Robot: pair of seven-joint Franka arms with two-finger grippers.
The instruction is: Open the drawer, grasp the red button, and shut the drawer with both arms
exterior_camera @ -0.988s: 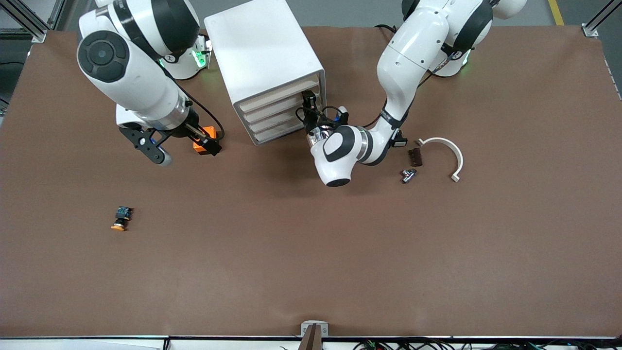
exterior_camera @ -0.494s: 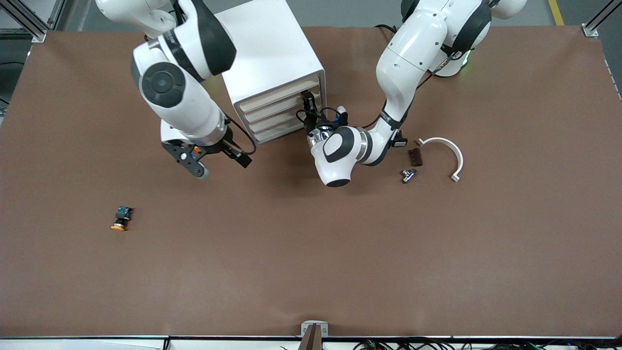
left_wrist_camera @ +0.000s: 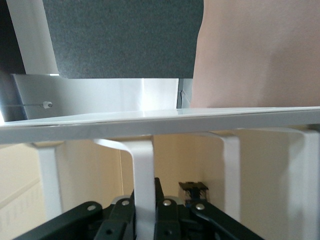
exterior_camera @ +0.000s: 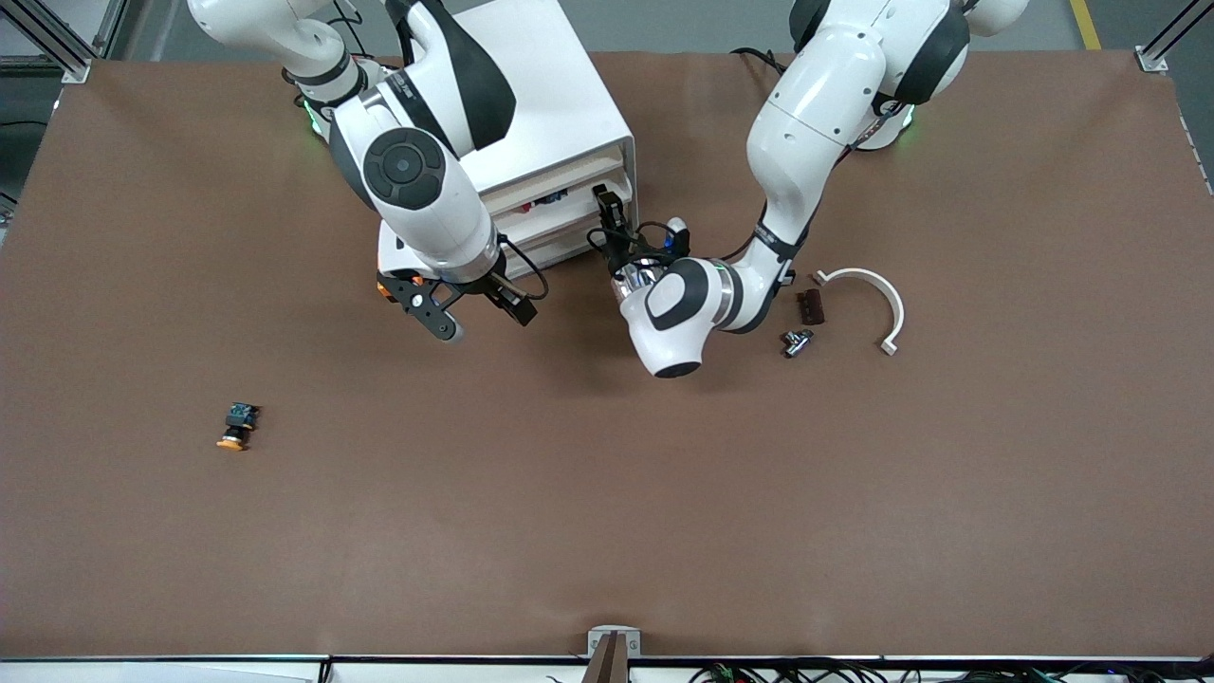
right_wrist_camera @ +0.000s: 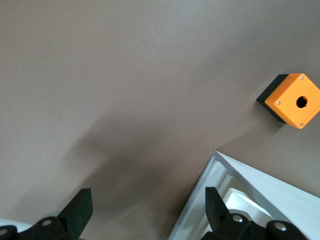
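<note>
Brown table (exterior_camera: 607,493), left end effector (left_wrist_camera: 145,220) clamped on drawer handle (left_wrist_camera: 142,180), right end effector (right_wrist_camera: 145,210) apart, button unclear.

Near the right gripper (exterior_camera: 479,318), on the brown table (exterior_camera: 607,522): 1 orange box (right_wrist_camera: 292,100) with a round hole in its face and a black base. Well apart from that gripper, toward the right arm's end: 1 orange-capped button (exterior_camera: 237,427), lying on its side. Toward the left arm's end from the left gripper (exterior_camera: 607,213): 3 pieces close together, a dark brown block (exterior_camera: 810,306), a small silvery part (exterior_camera: 797,341), perhaps a metal fitting, and a white half-ring (exterior_camera: 868,299).
</note>
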